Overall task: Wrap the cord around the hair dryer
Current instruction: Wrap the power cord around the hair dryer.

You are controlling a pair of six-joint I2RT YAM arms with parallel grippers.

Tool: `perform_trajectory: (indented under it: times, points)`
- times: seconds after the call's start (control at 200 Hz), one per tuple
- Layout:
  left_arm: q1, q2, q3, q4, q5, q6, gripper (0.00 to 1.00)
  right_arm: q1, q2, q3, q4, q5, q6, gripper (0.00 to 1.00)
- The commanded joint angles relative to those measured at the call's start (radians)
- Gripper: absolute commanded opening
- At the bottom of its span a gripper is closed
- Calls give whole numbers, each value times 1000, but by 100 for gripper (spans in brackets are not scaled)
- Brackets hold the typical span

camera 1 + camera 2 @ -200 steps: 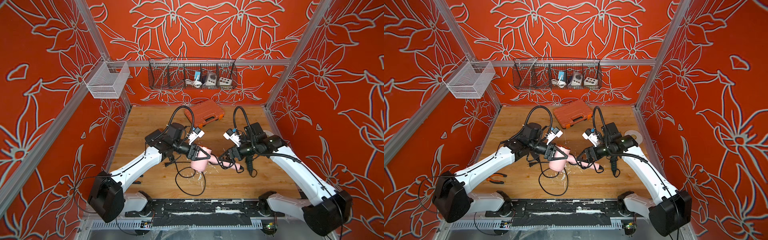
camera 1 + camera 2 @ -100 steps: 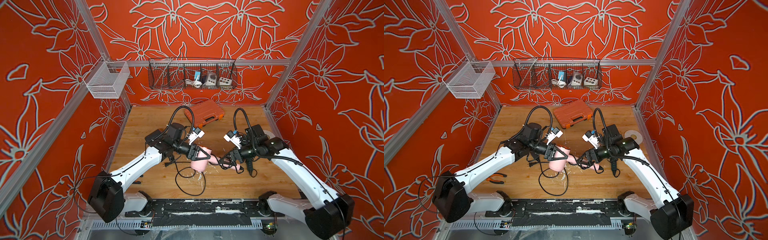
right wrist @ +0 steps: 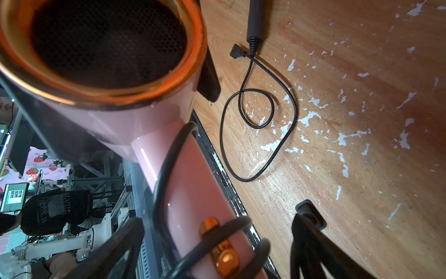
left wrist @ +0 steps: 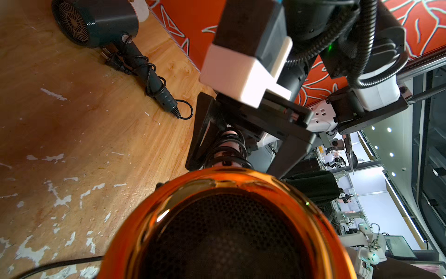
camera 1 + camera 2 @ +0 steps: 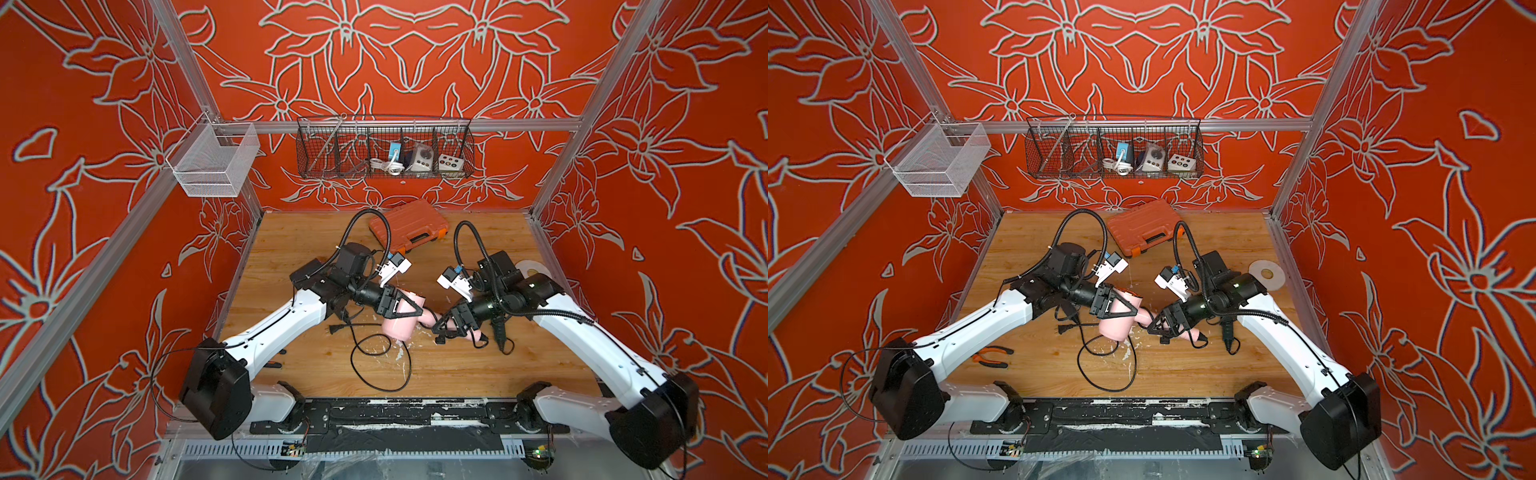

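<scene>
While gripping the hair dryer (image 5: 397,330) by its barrel (image 5: 1115,328) with the left tool (image 5: 409,309), straddles its handle (image 3: 198,183) with the right tool (image 5: 446,328), jaws wide apart, with cord (image 3: 162,169) partly coiled there, plug end by the right tool.

The light brown wooden table (image 5: 291,249) has white scratched spots. An orange plastic tool case (image 5: 409,224) lies at the back. A black hair dryer (image 4: 101,19) lies on its side near a flat white round disc (image 5: 1265,273) on the right. Orange-handled pliers (image 5: 990,357) lie front left. A thin black cord (image 3: 244,180) lies in loops in the middle
</scene>
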Motion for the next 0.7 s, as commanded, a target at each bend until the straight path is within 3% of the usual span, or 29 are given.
perform_trajectory:
  times: [0.0,0.085,0.305,0.53,0.64,0.696]
  points:
    - [3,10,54,52,10,31,0,25,7,-18,-19,-14,-15,99]
    - [3,21,61,58,10,28,0,30,10,-18,-19,-4,-13,91]
    - [2,36,68,62,9,24,0,33,16,-19,-1,19,-1,56]
    - [2,43,65,83,7,9,0,36,27,-26,39,13,10,46]
    - [3,50,71,97,9,-2,0,39,34,-34,61,18,18,34]
    - [2,54,74,103,9,-6,0,41,37,-40,70,25,22,23]
